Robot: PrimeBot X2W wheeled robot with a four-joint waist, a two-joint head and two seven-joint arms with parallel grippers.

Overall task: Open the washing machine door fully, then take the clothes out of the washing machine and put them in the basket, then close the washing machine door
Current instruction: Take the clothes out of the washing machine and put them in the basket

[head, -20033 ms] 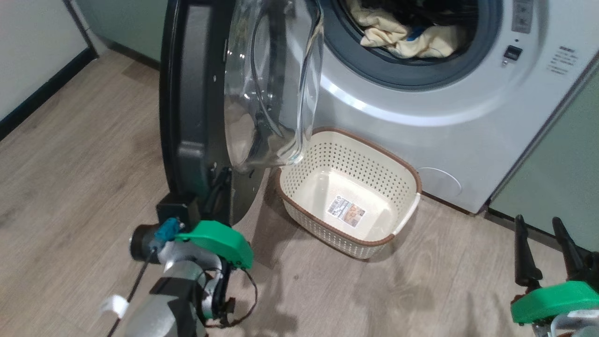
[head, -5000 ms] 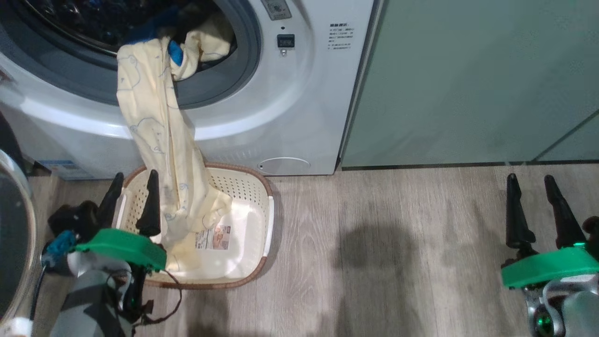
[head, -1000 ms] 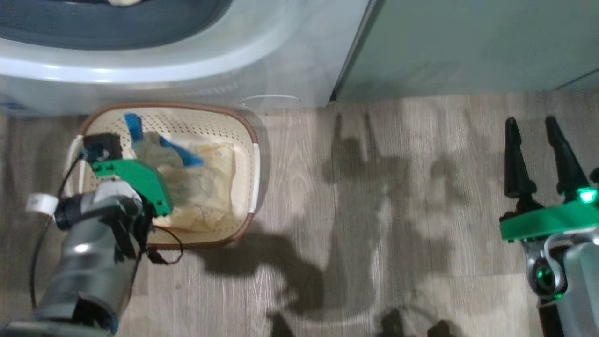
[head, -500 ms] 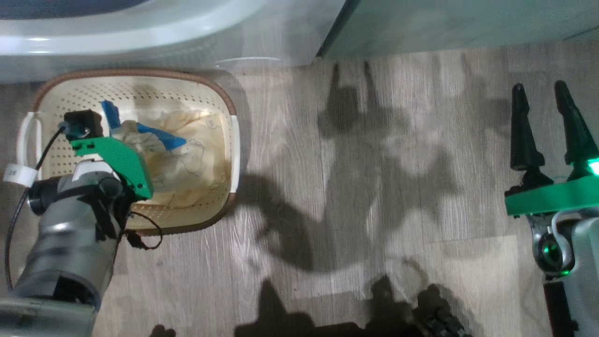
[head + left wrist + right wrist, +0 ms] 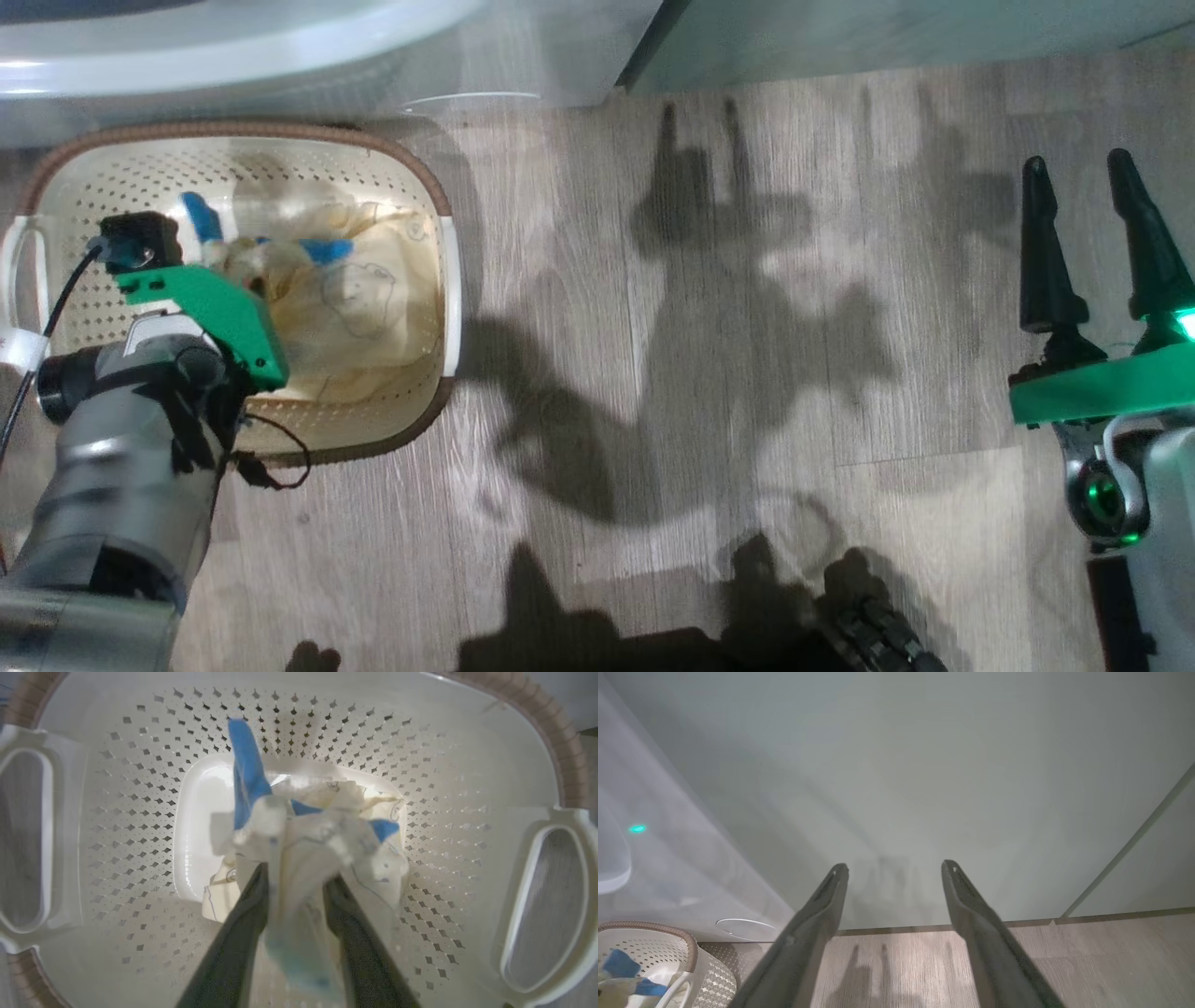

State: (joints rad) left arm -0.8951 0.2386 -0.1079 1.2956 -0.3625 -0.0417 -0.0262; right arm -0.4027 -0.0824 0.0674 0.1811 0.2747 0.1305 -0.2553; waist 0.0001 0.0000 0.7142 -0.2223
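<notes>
The cream basket [image 5: 112, 177] stands on the floor against the white washing machine [image 5: 233, 47]. Pale-yellow clothes [image 5: 364, 299] with blue trim lie in it. My left arm reaches down into the basket, its green mount [image 5: 210, 317] above the pile. In the left wrist view my left gripper [image 5: 296, 879] points at the basket's floor [image 5: 196, 812]; its fingers [image 5: 243, 924] stand apart with blurred clothes [image 5: 327, 835] loose between them. My right gripper [image 5: 1075, 166] hovers open and empty at the right, facing the cabinet [image 5: 895, 866]. The washing machine door is out of view.
Sage-green cabinet doors [image 5: 887, 33] run along the wall right of the machine. Wood floor [image 5: 700, 327] stretches between the basket and my right arm, crossed by shadows. The basket's corner [image 5: 654, 933] shows at the lower left of the right wrist view.
My left gripper's fingers have parted from shut, and the clothes now hang loose between them low in the basket. The head camera has shifted. My right gripper stays open.
</notes>
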